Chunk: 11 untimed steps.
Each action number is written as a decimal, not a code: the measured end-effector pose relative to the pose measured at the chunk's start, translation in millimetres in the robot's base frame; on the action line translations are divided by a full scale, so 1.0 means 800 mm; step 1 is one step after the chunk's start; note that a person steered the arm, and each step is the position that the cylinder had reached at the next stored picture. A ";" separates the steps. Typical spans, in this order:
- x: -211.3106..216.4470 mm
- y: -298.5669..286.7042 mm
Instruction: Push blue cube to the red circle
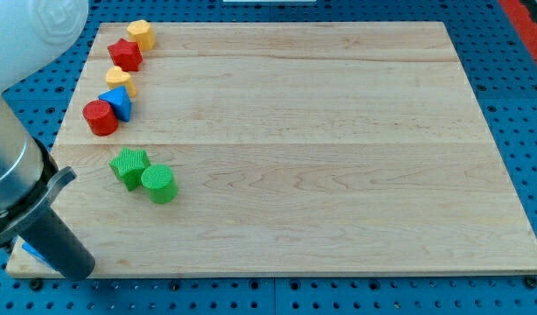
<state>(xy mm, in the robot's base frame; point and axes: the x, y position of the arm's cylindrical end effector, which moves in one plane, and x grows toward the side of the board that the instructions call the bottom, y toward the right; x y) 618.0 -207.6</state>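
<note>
The red circle (100, 117), a short red cylinder, stands near the board's left edge, touching a blue triangular block (118, 102). A small sliver of a blue block (30, 253) shows at the board's bottom left corner, mostly hidden behind my rod; its shape cannot be made out. My tip (81, 269) rests at the bottom left corner, just right of that blue sliver and well below the red circle.
A yellow block (142, 33), a red star (125, 54) and a second yellow block (120, 80) line the left edge above the blue triangle. A green star (129, 165) and a green cylinder (159, 184) touch each other lower down. The arm's body fills the view's left side.
</note>
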 end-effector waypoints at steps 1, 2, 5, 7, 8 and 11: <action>0.001 -0.006; 0.000 -0.050; -0.076 -0.070; -0.010 -0.113; -0.059 -0.115; -0.170 -0.078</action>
